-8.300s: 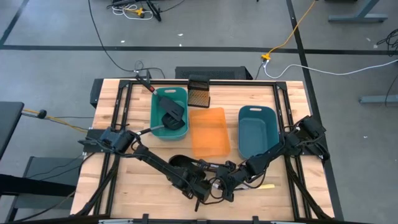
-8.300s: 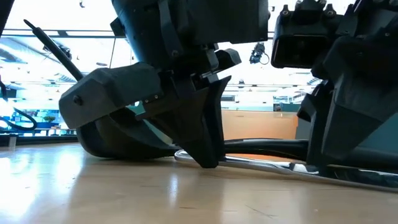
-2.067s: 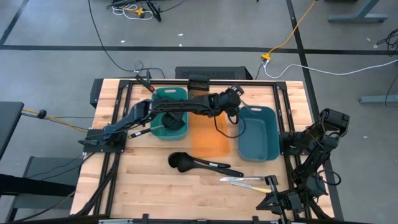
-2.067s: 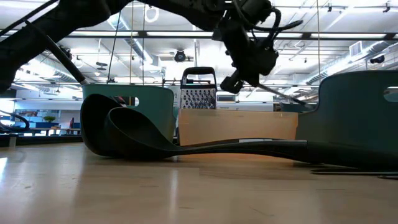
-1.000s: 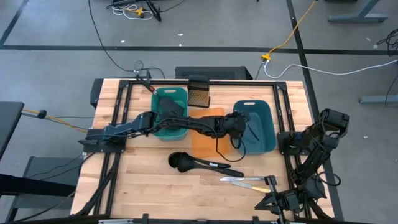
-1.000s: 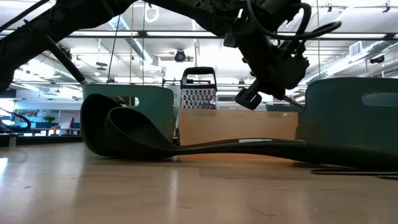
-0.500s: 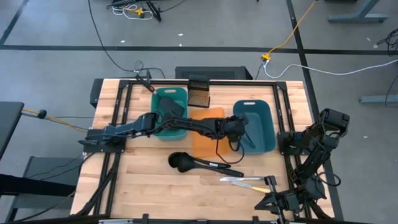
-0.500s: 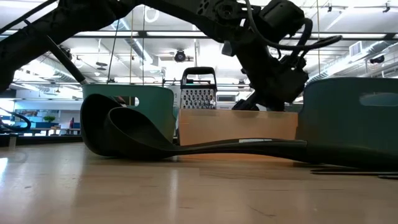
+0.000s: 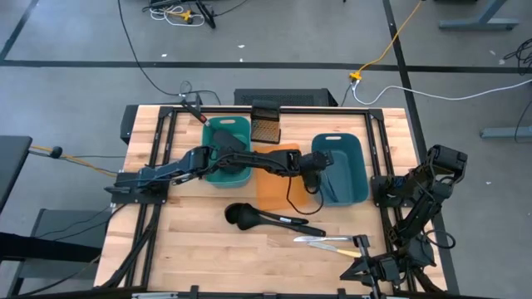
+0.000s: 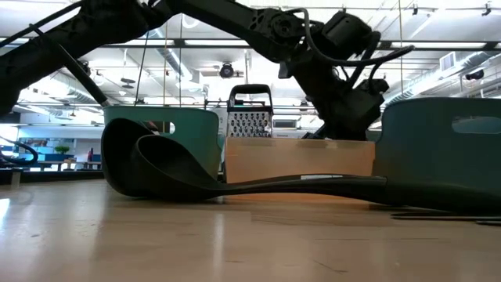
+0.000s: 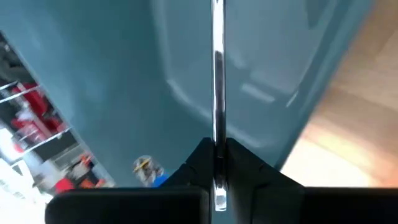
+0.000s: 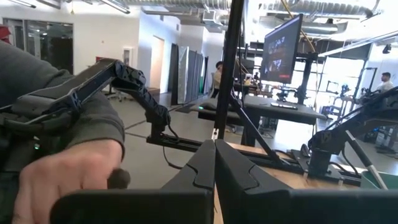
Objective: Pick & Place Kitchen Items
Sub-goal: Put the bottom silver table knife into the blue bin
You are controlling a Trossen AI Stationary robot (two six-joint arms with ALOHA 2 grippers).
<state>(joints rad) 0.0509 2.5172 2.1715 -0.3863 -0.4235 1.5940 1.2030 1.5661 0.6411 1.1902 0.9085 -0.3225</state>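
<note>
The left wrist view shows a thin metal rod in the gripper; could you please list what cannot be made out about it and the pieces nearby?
- Metal handle in the left gripper: its head is cut off by the left wrist view's edge.
- The same handle in the low view: hidden behind the blue tray.
- Small cutlery near the table's front edge: too small in the high view to tell apart.
- Blue tray's floor: partly covered by the arm.

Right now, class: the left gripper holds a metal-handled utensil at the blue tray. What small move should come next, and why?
Probably lower a little, then open: the left gripper is shut on the metal handle at the blue tray's edge, its head hidden.
</note>
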